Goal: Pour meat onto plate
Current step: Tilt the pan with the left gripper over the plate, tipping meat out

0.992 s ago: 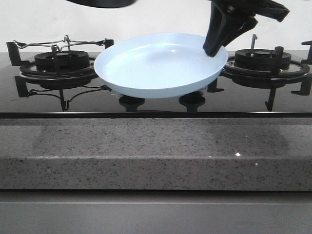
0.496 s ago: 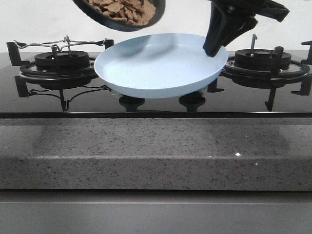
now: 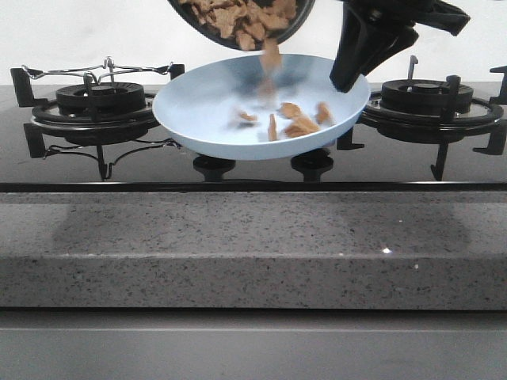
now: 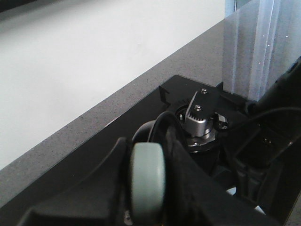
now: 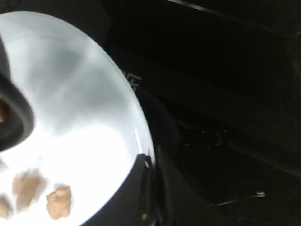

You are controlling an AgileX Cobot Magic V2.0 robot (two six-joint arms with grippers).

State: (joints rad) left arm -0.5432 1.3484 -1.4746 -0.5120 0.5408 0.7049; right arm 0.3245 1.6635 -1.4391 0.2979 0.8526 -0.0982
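Black right claw [image 3: 346, 79] pinching plate [image 3: 206, 111] rim, tilted pan [image 3: 238, 20] spilling meat [image 3: 297, 123], left claw state unclear

pan [image 3: 242, 20] above plate [image 3: 198, 111] | meat [image 3: 297, 123] in plate | plate between burners [image 3: 99, 99]

frying pan [image 3: 242, 20] is chopped off by the top edge, falling meat [image 3: 272, 55] is just a blur, and left gripper's jaws aren't visible.

right hand [image 3: 348, 79] clamped, angled down | left hand [image 4: 148, 181] clamped
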